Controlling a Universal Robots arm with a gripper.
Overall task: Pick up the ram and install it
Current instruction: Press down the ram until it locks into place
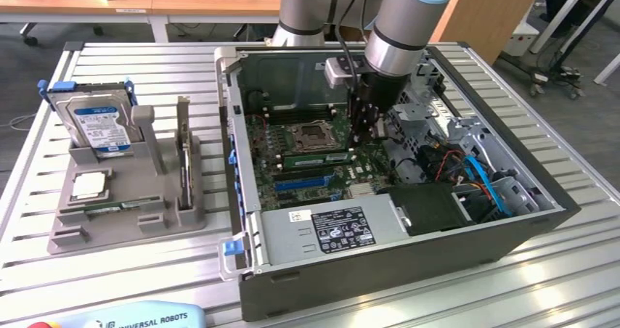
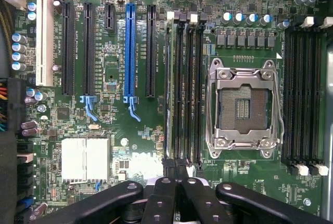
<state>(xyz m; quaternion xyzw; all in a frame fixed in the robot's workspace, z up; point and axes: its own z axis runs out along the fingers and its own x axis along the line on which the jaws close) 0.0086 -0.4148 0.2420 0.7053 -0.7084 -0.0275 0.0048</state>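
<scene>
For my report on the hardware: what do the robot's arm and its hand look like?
The arm is a silver-grey tube with light blue joint caps and a black cable along it. A small grey box sits at its wrist. The hand is black, with bolted linkage bars and narrow fingers.

Even, bright overhead light in the exterior view; soft shadows inside the case point(image 1: 542, 219). Mild glare on the slatted table point(image 1: 126, 270) and arm point(image 1: 402, 23). Wrist view evenly lit, motherboard point(image 2: 112, 78) sharp, heatsink point(image 2: 86, 159) blown out white, gripper point(image 2: 176, 174) dark and slightly soft up close.
</scene>
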